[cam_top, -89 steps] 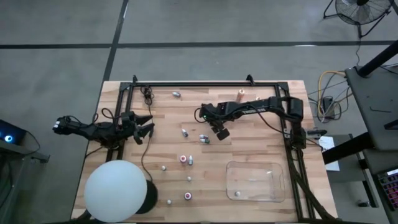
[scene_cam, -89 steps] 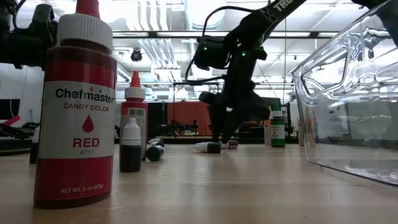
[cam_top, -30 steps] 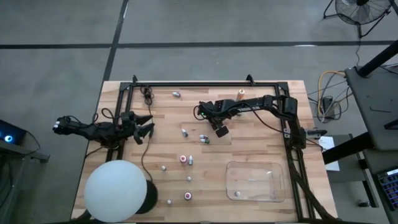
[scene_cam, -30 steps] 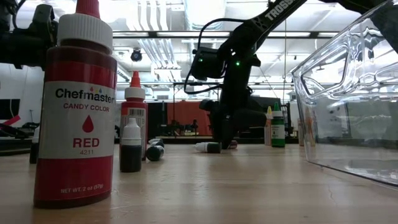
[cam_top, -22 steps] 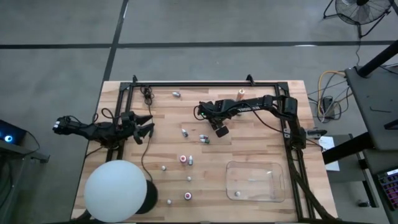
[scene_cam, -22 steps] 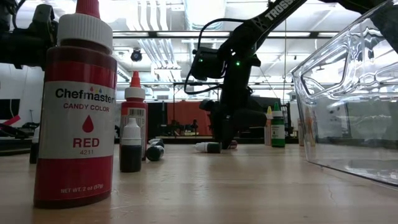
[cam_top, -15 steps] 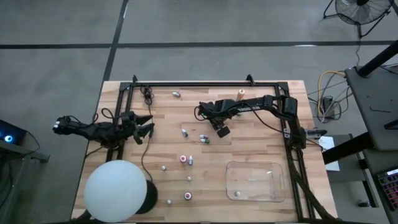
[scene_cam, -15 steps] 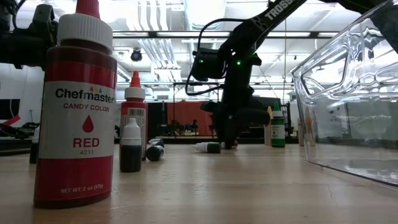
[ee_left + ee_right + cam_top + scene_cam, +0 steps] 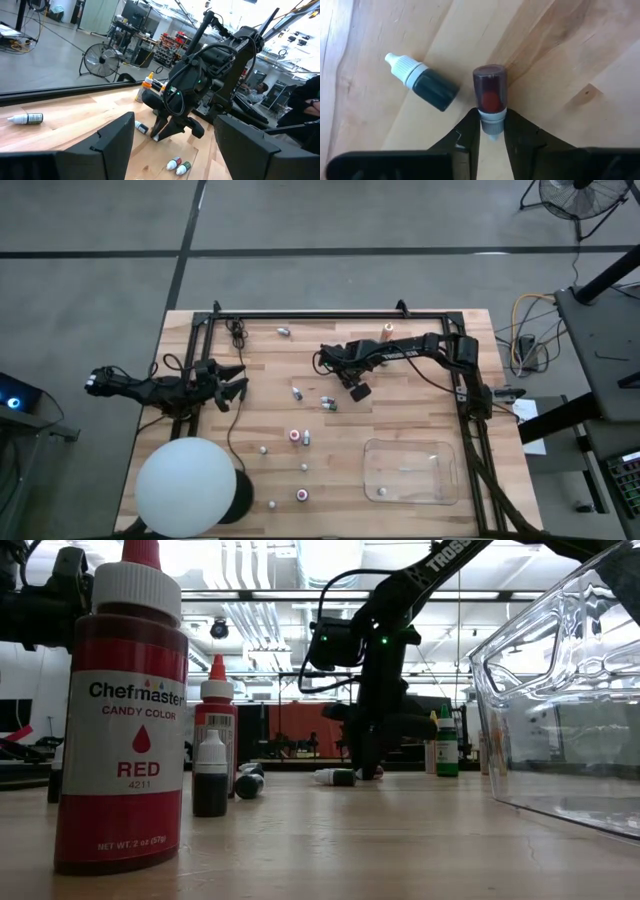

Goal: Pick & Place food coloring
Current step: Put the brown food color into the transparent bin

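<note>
The right gripper (image 9: 492,131) has been closing, now pinching a small dark-red food coloring bottle (image 9: 490,97) at mid-table. A dark white-capped bottle (image 9: 422,83) is lying beside. The left gripper (image 9: 232,385), fingers spread, is waiting by the big white ball (image 9: 187,485).

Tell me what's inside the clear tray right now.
In the clear tray, one small bottle sits at a corner. Nothing else shows through its bottom from above. In the low view only a tray wall shows, and the bottle cannot be made out.
</note>
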Tool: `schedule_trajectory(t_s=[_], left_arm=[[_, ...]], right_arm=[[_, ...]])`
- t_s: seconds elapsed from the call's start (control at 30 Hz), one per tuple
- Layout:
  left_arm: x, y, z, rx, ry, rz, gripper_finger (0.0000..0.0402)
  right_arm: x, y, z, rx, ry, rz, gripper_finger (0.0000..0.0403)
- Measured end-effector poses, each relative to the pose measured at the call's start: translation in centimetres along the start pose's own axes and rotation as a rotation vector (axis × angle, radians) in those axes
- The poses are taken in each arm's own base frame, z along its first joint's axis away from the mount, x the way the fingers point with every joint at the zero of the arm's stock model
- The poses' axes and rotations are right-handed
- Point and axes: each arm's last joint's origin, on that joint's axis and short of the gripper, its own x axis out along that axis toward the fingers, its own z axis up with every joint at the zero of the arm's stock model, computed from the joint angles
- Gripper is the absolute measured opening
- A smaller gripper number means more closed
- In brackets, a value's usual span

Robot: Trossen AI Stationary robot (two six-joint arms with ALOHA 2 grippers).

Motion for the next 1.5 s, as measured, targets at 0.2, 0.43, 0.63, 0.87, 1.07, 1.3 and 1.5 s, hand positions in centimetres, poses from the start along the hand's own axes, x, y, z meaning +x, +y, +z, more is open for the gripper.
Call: schedule_trajectory(t_s=[0.2,0.43,0.63,0.87,1.07,1.3,1.5], left_arm=[[0.0,0.0,0.0,0.0,0.0,0.0,0.0245],[0.0,0.0,0.0,0.0,0.0,0.0,0.0245],[0.0,0.0,0.0,0.0,-0.001,0.001,0.0245],[0.0,0.0,0.0,0.0,-0.001,0.001,0.0245],[0.0,0.0,0.0,0.0,-0.001,0.001,0.0245],[0.0,0.0,0.0,0.0,0.0,0.0,0.0245],[0.0,0.0,0.0,0.0,-0.001,0.0,0.0245]], right_arm=[[-0.1,-0.1,-0.2,-0.051,-0.003,0.001,0.006],[-1.7,-0.1,-0.3,-0.245,-0.024,-0.029,0.006],[-5.1,-0.2,-0.5,-0.444,-0.009,-0.008,0.0058],[-9.3,-0.8,-0.6,-0.651,0.016,0.09,0.0058],[-13.1,-1.6,-0.4,-0.86,0.106,0.16,0.0058],[-17.3,-2.9,0.4,-0.955,0.241,0.213,0.0058],[-20.4,-3.9,1.4,-1.126,0.366,0.28,0.0058]])
